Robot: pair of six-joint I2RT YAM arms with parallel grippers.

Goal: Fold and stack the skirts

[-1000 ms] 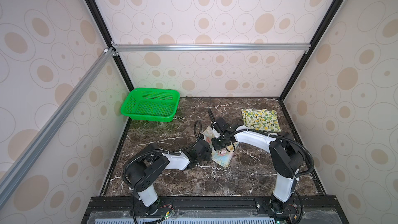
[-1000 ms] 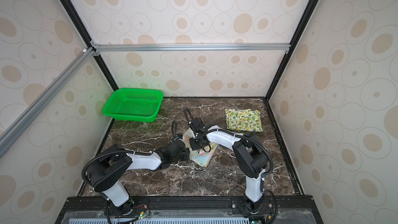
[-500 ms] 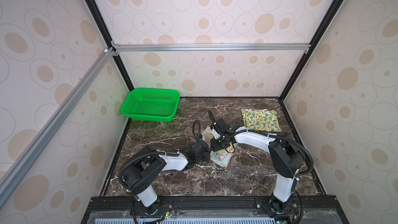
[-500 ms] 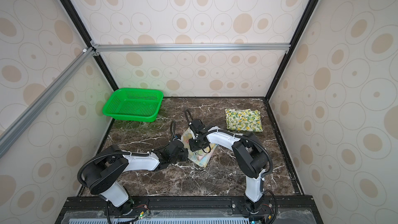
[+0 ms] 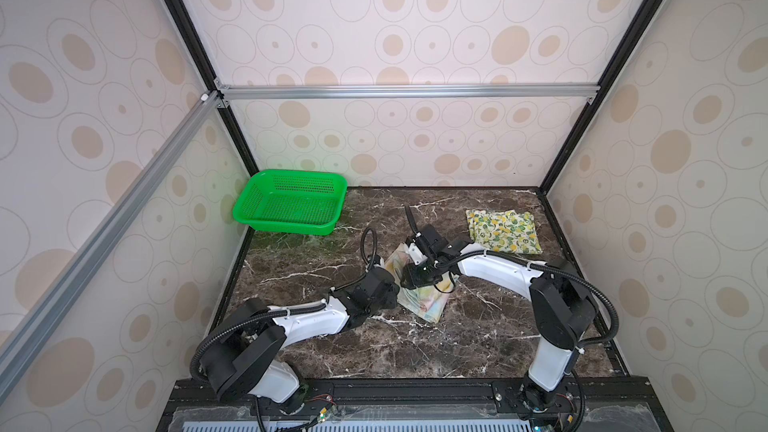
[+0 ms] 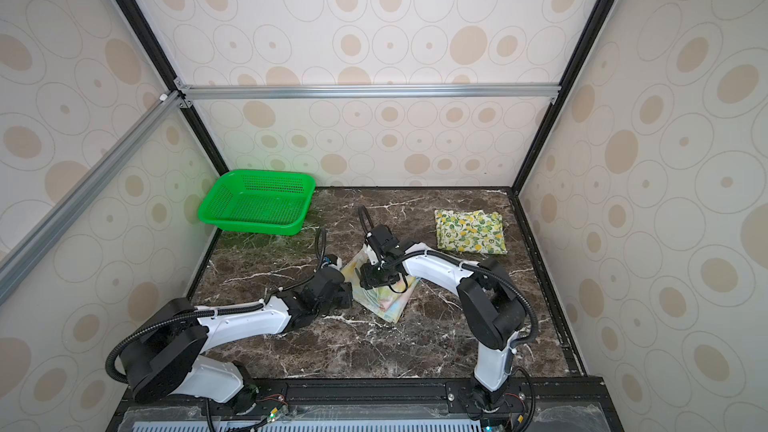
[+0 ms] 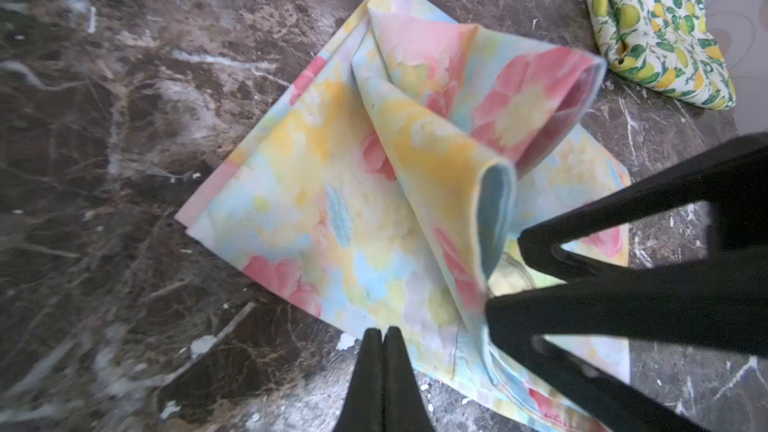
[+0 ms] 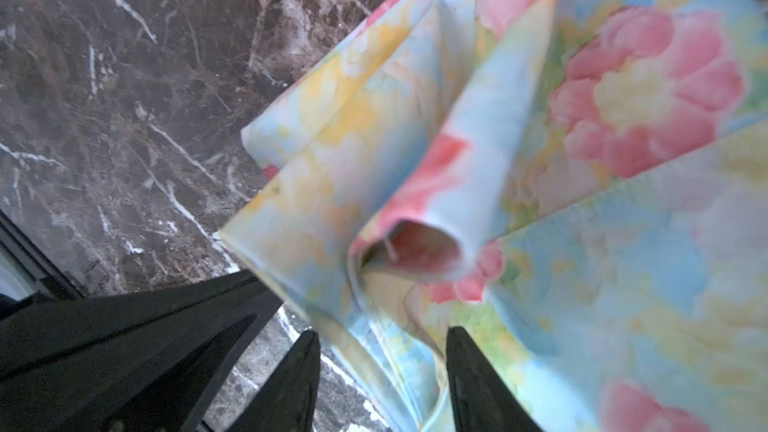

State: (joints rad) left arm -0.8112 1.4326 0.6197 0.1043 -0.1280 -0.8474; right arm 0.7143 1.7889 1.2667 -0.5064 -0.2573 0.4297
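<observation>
The right jaws have just parted. A second ago they were pinched nearly closed on a flap of the thin pastel yellow-and-blue skirt with pink flowers (image 5: pixel 424 297); now they stand about half open, and in the right wrist view the cloth hangs loose in the gap between them, gripped by neither. The flap has not settled: it stands up just ahead of those jaws as a puffed, curled loop (image 7: pixel 494 126) over the flat layers beneath.

The left jaws are pressed fully together, with their tips at the skirt's edge directly opposite the right jaws. I cannot tell whether they pinch a layer or only rest on it.

The dark marble tabletop (image 5: pixel 374 347) carries the pastel skirt right under both pairs of jaws. The white lemon-print skirt (image 5: pixel 503 230) lies folded well beyond the right jaws, and the green perforated plastic basket (image 5: pixel 291 227) sits well beyond the left jaws.

By my reading this fold has been laid over but still needs flattening, and the stacking has not begun.
</observation>
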